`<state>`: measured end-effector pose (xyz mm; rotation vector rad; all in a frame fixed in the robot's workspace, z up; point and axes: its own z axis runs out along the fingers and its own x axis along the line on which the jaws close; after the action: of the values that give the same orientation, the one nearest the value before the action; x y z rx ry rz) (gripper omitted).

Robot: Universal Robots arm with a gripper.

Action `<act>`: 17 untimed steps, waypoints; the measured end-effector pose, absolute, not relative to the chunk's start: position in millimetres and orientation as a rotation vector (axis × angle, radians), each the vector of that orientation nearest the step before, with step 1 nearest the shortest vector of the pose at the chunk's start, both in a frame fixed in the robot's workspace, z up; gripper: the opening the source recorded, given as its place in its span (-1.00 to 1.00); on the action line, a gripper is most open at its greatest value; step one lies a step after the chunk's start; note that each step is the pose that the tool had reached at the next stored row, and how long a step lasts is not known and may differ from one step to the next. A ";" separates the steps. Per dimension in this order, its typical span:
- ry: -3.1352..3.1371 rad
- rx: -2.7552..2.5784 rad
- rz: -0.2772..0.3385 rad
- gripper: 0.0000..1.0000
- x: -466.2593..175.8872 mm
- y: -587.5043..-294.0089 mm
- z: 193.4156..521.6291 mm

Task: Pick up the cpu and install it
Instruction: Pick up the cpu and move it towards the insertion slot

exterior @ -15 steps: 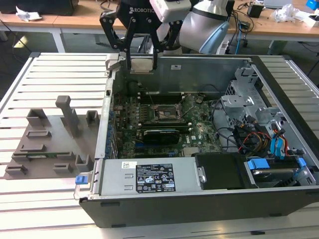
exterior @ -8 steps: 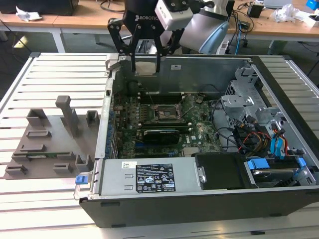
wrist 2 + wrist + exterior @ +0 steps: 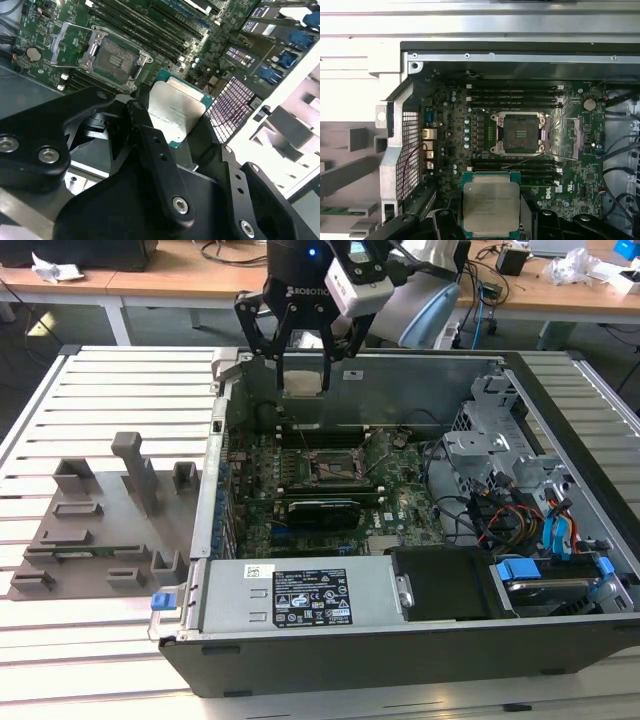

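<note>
My gripper (image 3: 303, 362) hangs above the board in the open computer case (image 3: 400, 655), shut on the cpu (image 3: 303, 380). The cpu is a flat square chip with a pale silver top and a green edge; in both wrist views it sits between the black fingers (image 3: 175, 112) (image 3: 491, 204). The bare socket (image 3: 520, 132) on the green motherboard (image 3: 400, 505) lies below and ahead of the chip, its metal frame swung open (image 3: 116, 59) (image 3: 330, 465). The chip is in the air, clear of the board.
Grey plastic holder blocks (image 3: 100, 520) stand on the slatted table at the exterior view's left. Inside the case are a boxed power supply (image 3: 300, 595), a drive cage (image 3: 500, 440) and loose cables (image 3: 510, 515). Memory slots (image 3: 515, 95) flank the socket.
</note>
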<state>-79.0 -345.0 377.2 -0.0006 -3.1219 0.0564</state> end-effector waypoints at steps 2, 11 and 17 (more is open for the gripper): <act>-3.121 -0.001 0.056 0.09 -75.4 -343.6 374.2; -3.116 0.000 0.056 0.09 -49.8 -338.7 362.2; -3.113 0.000 0.056 0.09 -38.7 -335.7 348.3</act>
<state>-38.7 -335.7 348.3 -0.0003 -3.1126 0.0563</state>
